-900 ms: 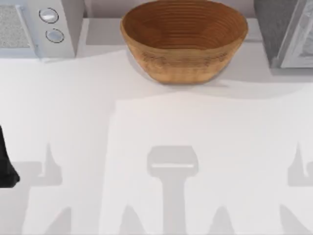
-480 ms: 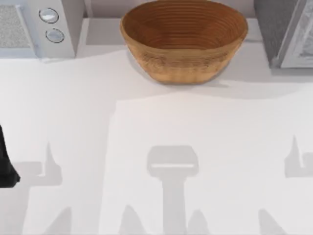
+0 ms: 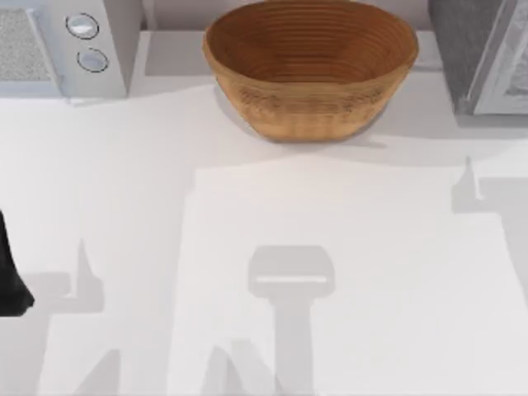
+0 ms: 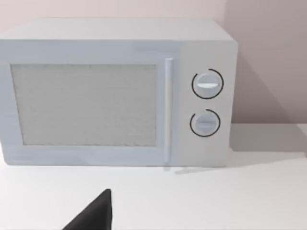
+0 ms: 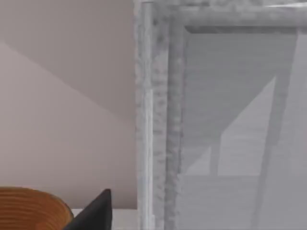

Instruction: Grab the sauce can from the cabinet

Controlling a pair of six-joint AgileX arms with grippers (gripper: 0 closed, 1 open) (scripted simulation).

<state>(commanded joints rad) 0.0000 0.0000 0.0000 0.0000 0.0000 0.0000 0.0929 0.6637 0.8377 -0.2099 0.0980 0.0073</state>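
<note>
Basket (image 3: 310, 62) — woven, bowl-shaped — beside speckled cabinet (image 3: 483, 54).

We find the cabinet (image 3: 464, 49), a grey speckled box, standing upright at the far right of the bench (image 3: 264, 206), its mottled front post (image 5: 158, 120) edging a smooth, shadowed grey interior.

The white table (image 3: 247, 214) carries a microwave (image 3: 62, 45), basket (image 3: 310, 66) and, seemingly, a cabinet (image 3: 483, 54).

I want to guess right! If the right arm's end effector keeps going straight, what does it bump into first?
Probably the cabinet: its grey front frame stands straight ahead in the right wrist view, though depth is unclear.
</note>
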